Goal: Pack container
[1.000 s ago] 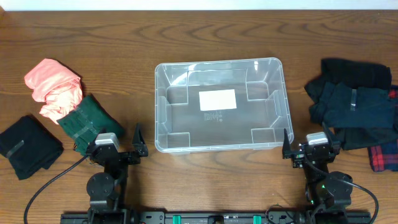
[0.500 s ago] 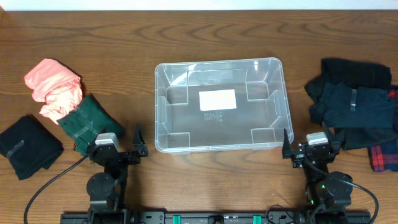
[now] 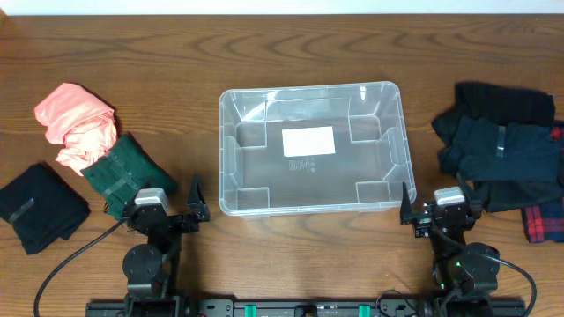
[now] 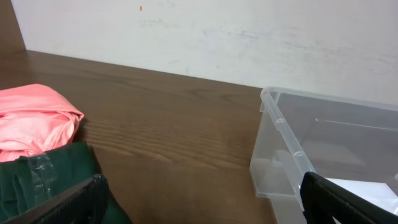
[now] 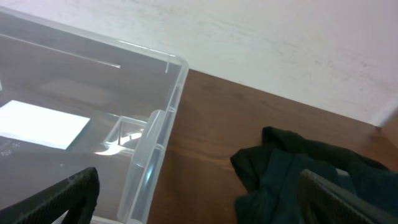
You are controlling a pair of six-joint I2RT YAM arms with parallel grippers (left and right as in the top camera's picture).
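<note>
Clear container (image 3: pixel 308 87), probably light, stiff, slick: I'd take its thick rim; my left fingers (image 4: pixel 74 202) and right fingers (image 5: pixel 59 196) stand apart.

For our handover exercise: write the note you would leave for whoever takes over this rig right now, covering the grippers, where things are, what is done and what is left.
Left gripper: open, empty, beside the dark green garment.
Right gripper: open, empty, at the container's near right corner.
Container: mid-table, nothing in it.
Left side: pink garment, dark green garment, black garment.
Right side: pile of dark clothes, plaid garment.
Done: nothing packed.
Left: all the clothes.
</note>
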